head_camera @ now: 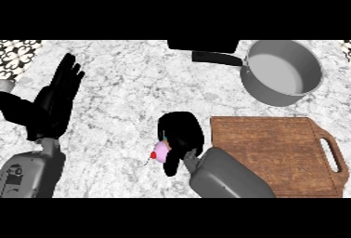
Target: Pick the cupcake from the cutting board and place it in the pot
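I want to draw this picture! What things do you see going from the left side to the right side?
left hand → cupcake in the right hand → cutting board; the pot sits farther back, above the board.

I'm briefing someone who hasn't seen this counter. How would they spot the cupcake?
Start at the brown wooden cutting board at the lower right. Just left of it, over the marble counter, the black right robot hand curls round the small pink-frosted cupcake, the only pink thing there, topped with a red cherry.
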### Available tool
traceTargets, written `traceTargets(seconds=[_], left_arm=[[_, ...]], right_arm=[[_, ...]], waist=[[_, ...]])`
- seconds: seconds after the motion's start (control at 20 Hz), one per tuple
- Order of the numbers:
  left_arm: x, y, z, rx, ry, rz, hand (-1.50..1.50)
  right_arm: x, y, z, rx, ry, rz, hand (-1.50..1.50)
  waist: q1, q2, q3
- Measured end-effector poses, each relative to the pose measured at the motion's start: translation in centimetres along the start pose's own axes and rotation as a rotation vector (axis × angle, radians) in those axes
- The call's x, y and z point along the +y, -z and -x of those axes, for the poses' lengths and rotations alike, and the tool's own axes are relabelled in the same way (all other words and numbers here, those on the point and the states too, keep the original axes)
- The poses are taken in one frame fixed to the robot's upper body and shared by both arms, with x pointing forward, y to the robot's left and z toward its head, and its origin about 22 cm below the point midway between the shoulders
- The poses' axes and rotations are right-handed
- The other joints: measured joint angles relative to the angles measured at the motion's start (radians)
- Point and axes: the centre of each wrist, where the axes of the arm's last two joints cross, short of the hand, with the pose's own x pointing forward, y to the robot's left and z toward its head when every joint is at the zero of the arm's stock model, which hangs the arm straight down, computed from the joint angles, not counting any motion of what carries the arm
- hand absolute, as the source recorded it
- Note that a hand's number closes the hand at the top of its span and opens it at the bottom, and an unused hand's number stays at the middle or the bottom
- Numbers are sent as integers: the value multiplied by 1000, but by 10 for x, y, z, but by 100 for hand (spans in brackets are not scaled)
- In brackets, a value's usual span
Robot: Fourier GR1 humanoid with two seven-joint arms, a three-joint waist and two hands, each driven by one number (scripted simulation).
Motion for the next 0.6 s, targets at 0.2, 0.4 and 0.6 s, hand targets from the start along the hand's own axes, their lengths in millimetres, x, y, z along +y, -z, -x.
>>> traceTargets(seconds=[0.2, 0.4, 0.6], left_arm=[[0, -2, 4, 5, 4, -10, 0], [2, -2, 4, 11, 4, -25, 0], [9, -2, 9, 21, 7, -48, 0]], right_arm=[[-13, -4, -29, 1, 80, 169, 150], [-33, -11, -54, -10, 150, 391, 150], [-57, -13, -72, -32, 148, 597, 150]], waist=[[-12, -5, 0], [-31, -12, 0], [-54, -16, -1]])
